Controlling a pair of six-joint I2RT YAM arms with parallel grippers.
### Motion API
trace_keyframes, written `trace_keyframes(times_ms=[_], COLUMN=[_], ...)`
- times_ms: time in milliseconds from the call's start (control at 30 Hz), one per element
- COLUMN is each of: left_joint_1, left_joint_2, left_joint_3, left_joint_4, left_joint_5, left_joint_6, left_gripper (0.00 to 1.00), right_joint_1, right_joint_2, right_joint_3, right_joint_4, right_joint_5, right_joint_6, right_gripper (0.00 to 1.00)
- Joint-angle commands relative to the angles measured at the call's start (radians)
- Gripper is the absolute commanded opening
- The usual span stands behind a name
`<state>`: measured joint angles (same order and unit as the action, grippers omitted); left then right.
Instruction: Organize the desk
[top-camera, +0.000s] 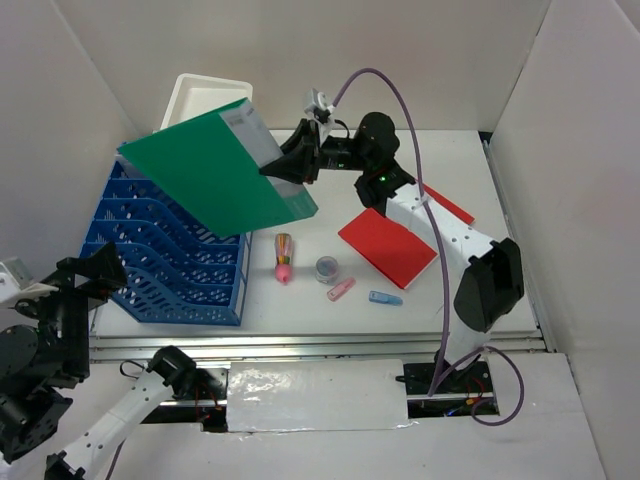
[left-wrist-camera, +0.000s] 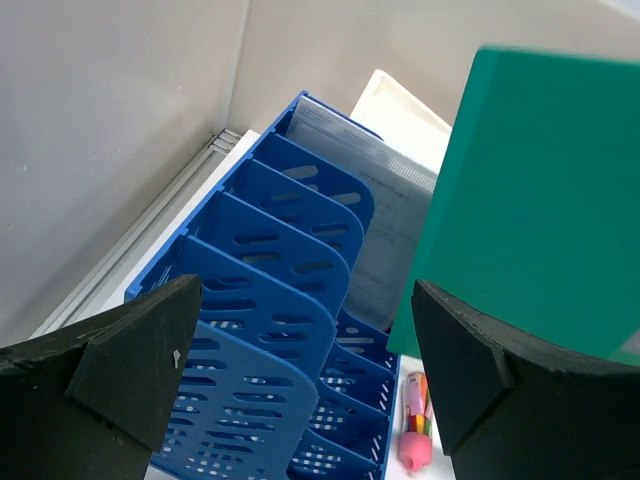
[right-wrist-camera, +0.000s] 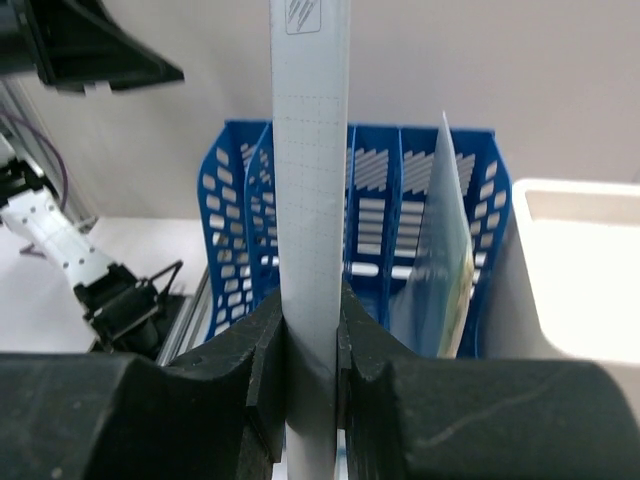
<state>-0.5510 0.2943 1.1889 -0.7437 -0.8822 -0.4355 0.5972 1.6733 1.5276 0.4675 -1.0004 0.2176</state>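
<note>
My right gripper is shut on the edge of a green book and holds it tilted in the air over the blue file rack. In the right wrist view the book's pale edge stands upright between the shut jaws, with the rack behind it. My left gripper hangs open at the rack's near left corner, off the white desk. In its own view, between the wide fingers, I see the rack's dividers and the green book.
A printed sheet stands in the rack's far slot. A white box sits behind the rack. On the desk lie a red book, a multicolour pen, a tape roll, a pink item and a blue item.
</note>
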Motion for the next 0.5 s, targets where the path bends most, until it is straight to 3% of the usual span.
trace_keyframes(times_ms=[0, 200, 467], left_joint_1=[0.0, 0.0, 0.002], left_joint_2=[-0.06, -0.102, -0.175], left_joint_3=[-0.067, -0.155, -0.21], left_joint_4=[0.17, 0.208, 0.262], left_joint_5=[-0.029, -0.051, -0.075], left_joint_6=[0.066, 0.059, 0.086], left_gripper=[1.0, 0.99, 1.0], right_joint_1=[0.024, 0.07, 0.099], right_joint_2=[0.026, 0.153, 0.262], right_joint_3=[0.126, 0.184, 0.281], right_joint_4=[0.164, 0.31, 0.346], right_joint_5=[0.032, 0.127, 0.152], right_joint_6=[0.061, 0.146, 0.181], right_gripper=[0.0, 0.0, 0.0])
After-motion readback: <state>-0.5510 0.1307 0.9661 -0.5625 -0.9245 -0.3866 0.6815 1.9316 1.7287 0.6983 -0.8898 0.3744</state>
